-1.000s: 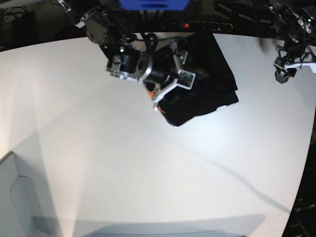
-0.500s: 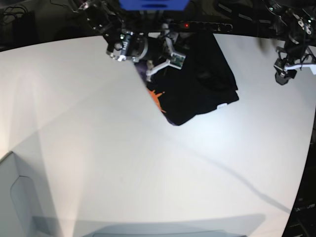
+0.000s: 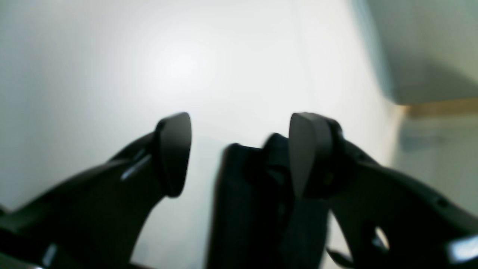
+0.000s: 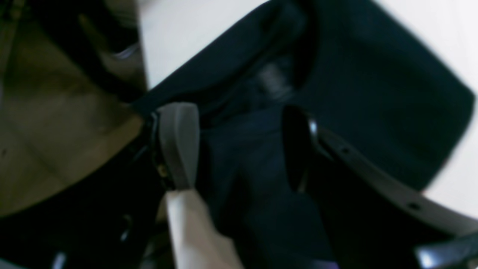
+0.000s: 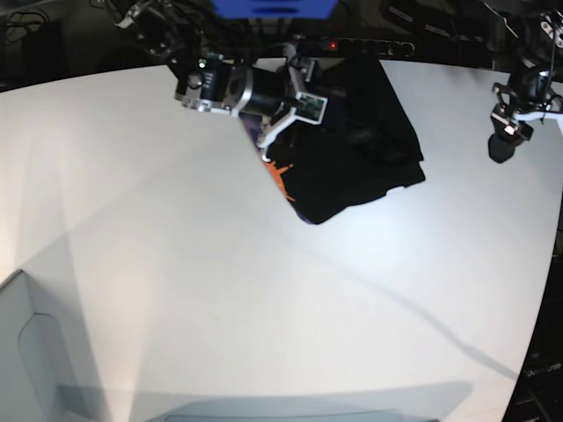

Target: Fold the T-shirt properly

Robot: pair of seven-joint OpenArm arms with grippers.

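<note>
The black T-shirt (image 5: pixel 356 145) lies bunched in a rough folded heap at the table's far side, and its orange-and-purple patch (image 5: pixel 279 178) shows at the left edge. My right gripper (image 5: pixel 290 119) hovers over the shirt's left part. In the right wrist view, that right gripper (image 4: pixel 237 145) is open, its fingers (image 4: pixel 179 145) standing wide with dark T-shirt (image 4: pixel 373 93) cloth under and beyond them. My left gripper (image 5: pixel 503 141) hangs at the far right, away from the shirt. In the left wrist view, this left gripper (image 3: pixel 239 149) is open, with black shirt cloth showing between and below its fingers.
A grey bin (image 5: pixel 26 352) stands at the near left corner. Dark equipment with a blue block (image 5: pixel 273 7) lines the table's far edge. The white table (image 5: pixel 220 281) curves away at the right edge.
My right arm has drawn back toward the far edge, uncovering the orange patch. The shirt has stayed in place. The left gripper has shifted only slightly.
</note>
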